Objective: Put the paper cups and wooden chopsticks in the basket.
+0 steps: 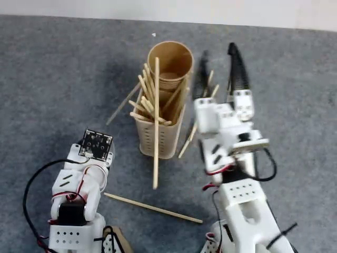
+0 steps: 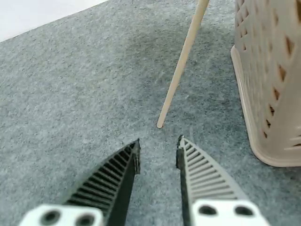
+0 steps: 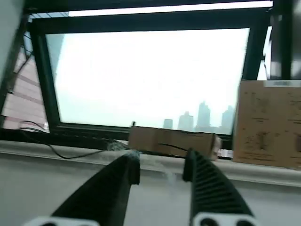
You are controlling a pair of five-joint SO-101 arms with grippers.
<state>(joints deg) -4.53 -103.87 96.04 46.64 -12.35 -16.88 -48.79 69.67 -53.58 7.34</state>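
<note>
Wooden chopsticks [image 1: 150, 100] mostly stand bundled in the perforated basket [image 1: 158, 139] in the middle of the grey mat [image 1: 52, 79], beside the stacked paper cups [image 1: 169, 62] that already sit in it. A few are loose. A leaning chopstick [image 2: 181, 66] slants up from the mat toward the basket's wall, a flat chopstick [image 1: 152, 208] lies on the mat between the two arm bases, and more lie on the mat at the basket's side nearest the right arm.

The left gripper [image 2: 157, 146] hangs low over the mat, its jaws parted narrowly and holding nothing, with the leaning chopstick's lower tip just ahead of them. The right gripper [image 3: 160, 162] points upward toward the window [image 3: 150, 70], jaws moderately apart and empty.

From where I stand, the leaning chopstick looks like the left arm's job. I'd have it close across the shaft a little above the tip rather than on the tip itself, since a thin round stick will likely roll or pivot. Then it should lift the stick clear of the rim before tipping it in, so it doesn't knock the bundle.
</note>
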